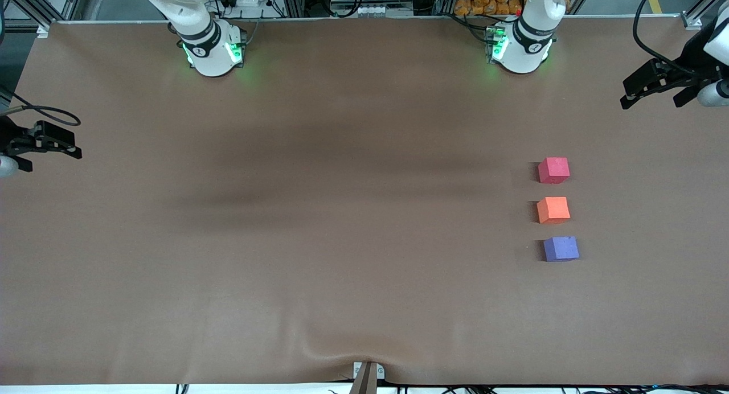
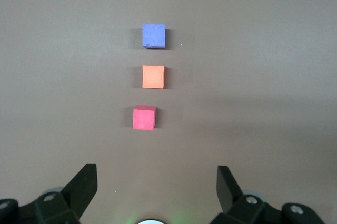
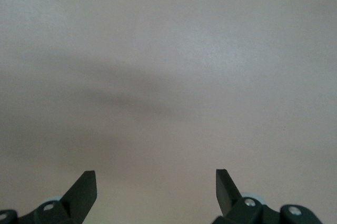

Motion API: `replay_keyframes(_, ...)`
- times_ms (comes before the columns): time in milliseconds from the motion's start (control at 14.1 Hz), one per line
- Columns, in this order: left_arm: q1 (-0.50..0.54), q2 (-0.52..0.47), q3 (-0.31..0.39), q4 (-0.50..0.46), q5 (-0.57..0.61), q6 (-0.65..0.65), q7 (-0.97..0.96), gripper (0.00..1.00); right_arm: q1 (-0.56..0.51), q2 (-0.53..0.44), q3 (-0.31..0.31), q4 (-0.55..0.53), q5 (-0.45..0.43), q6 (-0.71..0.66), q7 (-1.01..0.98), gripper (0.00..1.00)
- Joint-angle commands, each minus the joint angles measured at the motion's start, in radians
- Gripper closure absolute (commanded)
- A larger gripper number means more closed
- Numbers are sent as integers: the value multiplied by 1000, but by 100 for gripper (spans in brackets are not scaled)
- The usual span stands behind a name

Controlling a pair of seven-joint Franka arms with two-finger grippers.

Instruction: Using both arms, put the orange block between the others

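You see the right gripper [image 1: 71,145] at its table end, jaws wide, empty, orange block [image 1: 553,209] between red-pink cube [image 1: 553,170] and purple cube [image 1: 561,249], left gripper [image 1: 655,95] beyond them, wide, empty.

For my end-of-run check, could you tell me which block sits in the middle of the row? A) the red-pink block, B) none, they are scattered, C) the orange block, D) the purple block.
C: the orange block lies between the red-pink block and the purple block.
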Motion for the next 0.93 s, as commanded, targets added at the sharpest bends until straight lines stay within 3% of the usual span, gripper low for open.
replay_keyframes(0, -10, -2, 2, 32, 41, -20, 10, 0, 61, -52, -85, -30, 22, -22, 16, 0)
replay_keyframes(498, -10, -2, -2, 44, 41, -37, 10, 0, 168, -129, -233, -36, 21, -157, 186, 0)
replay_keyframes(854, -11, 4, -1, 47, 41, -40, 10, 0, 148, -140, -209, -84, 48, -127, 210, 0)
